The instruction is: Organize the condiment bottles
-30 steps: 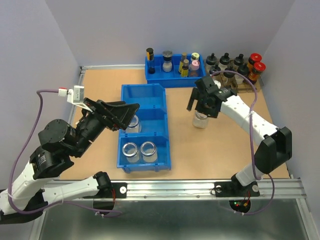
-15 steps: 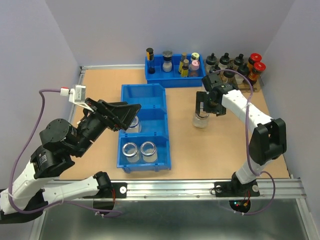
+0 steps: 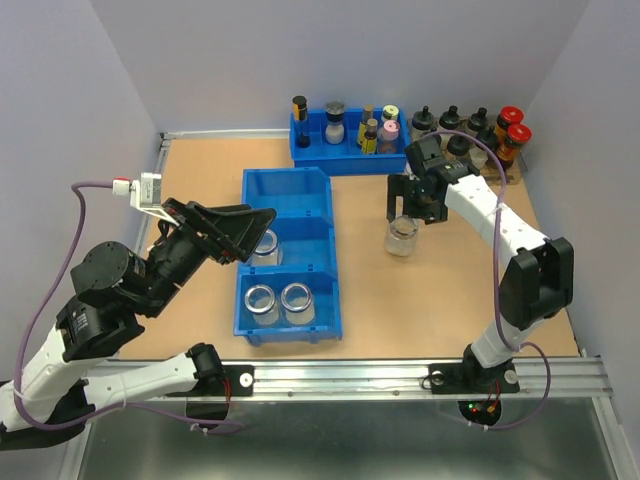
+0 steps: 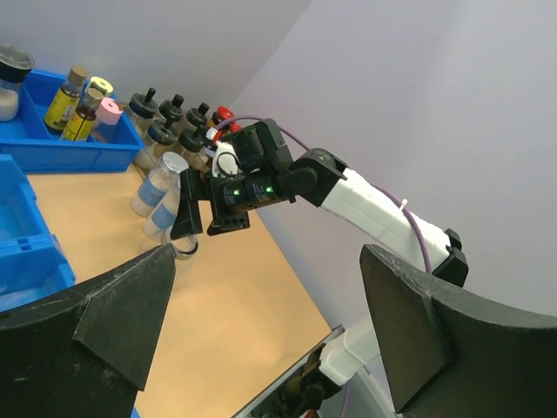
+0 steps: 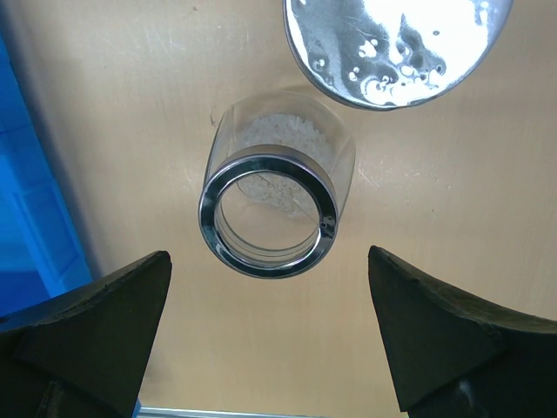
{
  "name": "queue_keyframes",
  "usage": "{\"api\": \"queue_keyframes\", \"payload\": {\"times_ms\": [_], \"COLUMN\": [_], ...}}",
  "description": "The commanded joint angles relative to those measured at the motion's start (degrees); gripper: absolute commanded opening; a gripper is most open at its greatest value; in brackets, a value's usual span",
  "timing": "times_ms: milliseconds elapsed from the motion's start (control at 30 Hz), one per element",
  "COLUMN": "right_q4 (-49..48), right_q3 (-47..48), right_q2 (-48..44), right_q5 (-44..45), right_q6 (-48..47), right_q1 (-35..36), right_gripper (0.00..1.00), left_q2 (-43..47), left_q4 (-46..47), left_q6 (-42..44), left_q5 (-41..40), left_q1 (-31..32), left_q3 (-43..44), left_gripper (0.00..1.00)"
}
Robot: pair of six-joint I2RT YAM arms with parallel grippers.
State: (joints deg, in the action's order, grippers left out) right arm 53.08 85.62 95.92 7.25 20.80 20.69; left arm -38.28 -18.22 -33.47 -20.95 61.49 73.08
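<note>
With the right claw (image 5: 270,324) spread open above the jar (image 5: 271,207) on the table (image 3: 430,300) just right of the blue bin (image 3: 290,177), it should descend straight, straddle the glass below its rim, then close gently, while the left claw (image 4: 270,322) hangs open, empty.

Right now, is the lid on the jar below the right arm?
Off. The jar shows an open silvery rim in the right wrist view, with white grains visible at its bottom.
</note>
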Motion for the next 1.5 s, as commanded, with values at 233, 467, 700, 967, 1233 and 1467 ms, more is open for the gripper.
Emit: {"api": "queue_keyframes", "payload": {"times_ms": [233,467,700,967,1233,1467], "right_q4": [-1.4,-2.4,-2.9,-2.9,-3.0,-3.0], "right_q3": [2.7,3.1,2.9,-0.2,-1.2,-2.3], "right_q2": [1.5,3.7,4.5,4.1,3.6,4.4], "right_q5": [2.1,0.6,3.4,1.9,1.1,1.3], "right_q6": [4.8,5.7,7.1,6.5,5.3,4.8], "right_q1": [0.0,0.0,0.0,0.0,0.0,0.0], "right_gripper": [0.99,0.97,0.87,0.83,0.73,0.76], "left_q2": [-0.4,0.4,1.0,1.6,1.4,2.3], "left_q4": [3.4,3.3,3.3,2.8,2.7,2.8], "left_q6": [0.5,0.1,-0.2,0.0,0.3,0.0], "left_q5": [0.5,0.2,0.0,-0.5,-0.4,-0.6], "left_q1": [-0.1,-0.1,-0.1,-0.1,-0.1,-0.1], "left_q3": [-0.9,-1.4,-1.9,-1.8,-1.7,-2.4], "left_gripper": [0.98,0.98,0.98,0.98,0.98,0.98]}}
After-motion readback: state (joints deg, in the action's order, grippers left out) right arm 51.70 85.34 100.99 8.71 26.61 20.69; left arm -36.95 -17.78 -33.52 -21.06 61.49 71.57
